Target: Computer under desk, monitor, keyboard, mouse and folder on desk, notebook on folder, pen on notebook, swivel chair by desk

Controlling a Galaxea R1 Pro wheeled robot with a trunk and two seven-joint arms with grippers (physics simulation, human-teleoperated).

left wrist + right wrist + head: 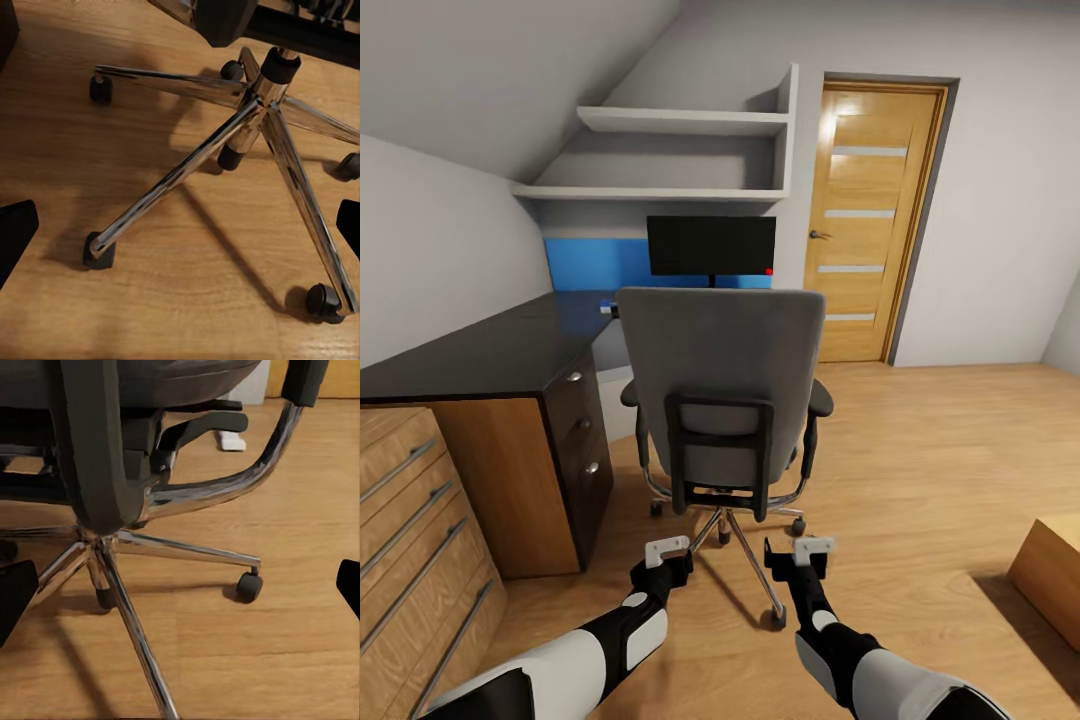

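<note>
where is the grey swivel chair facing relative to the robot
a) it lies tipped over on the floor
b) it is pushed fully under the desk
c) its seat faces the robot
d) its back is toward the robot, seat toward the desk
d: in the head view the grey swivel chair shows its backrest and black rear frame to the robot, upright on its chrome base, with the black monitor beyond it.

Both arms extended forward and low, roughly parallel, forearms angled inward a little. Left gripper (pixel 668 553) and right gripper (pixel 800 549) at about the same height, wrists pointing ahead and down. Fingers spread wide on both: dark fingertips (pixel 15 236) sit at opposite frame edges in each wrist view, nothing between them.
</note>
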